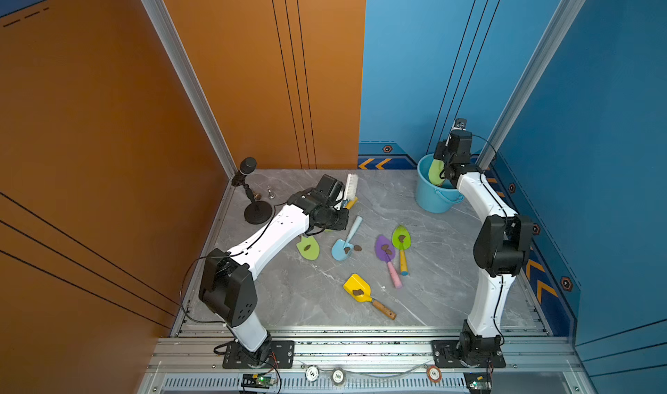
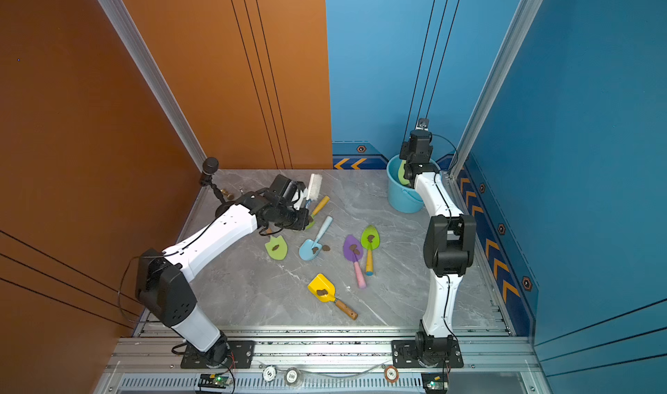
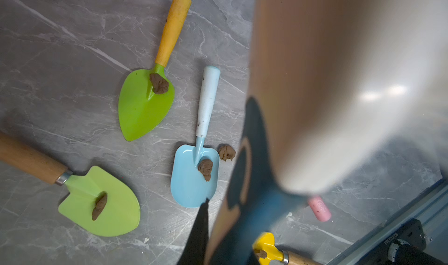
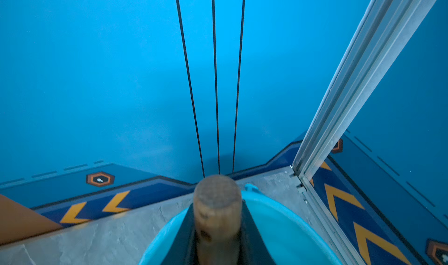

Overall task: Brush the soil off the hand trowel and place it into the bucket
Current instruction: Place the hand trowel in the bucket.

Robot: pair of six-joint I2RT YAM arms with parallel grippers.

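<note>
**Clerk:** Largest item?

**Checker:** One light-blue bucket (image 1: 431,197), which stood in the far right corner of the grey tabletop (image 1: 451,266). It was thin plastic, judged light and easily nudged.

**Clerk:** Next?

**Checker:** One hand trowel (image 1: 436,172) with a pale-green blade and a wooden handle. The blade hung inside the bucket's mouth, and the right gripper (image 4: 217,210) was clamped on the handle near its end. It was judged stiff and light, with a slick painted blade, so the handle was the sound place to hold it. No lump showed on the visible part of the blade.

**Clerk:** Third?

**Checker:** One white-bristled brush (image 1: 351,186), whose handle was pinched tight in the left gripper (image 2: 304,201) over the table's rear left. The bristles were judged soft and the handle rigid.

**Clerk:** On the table?

**Checker:** Assorted trowels lay mid-table, among them a sky-blue trowel (image 3: 194,179) and a yellow scoop (image 1: 357,287). Each carried soil.

**Clerk:** Smallest?

**Checker:** Soil lumps (image 3: 158,83), brown and clay-like, judged soft and tacky. One lay on the tabletop just beside the sky-blue blade.
</note>
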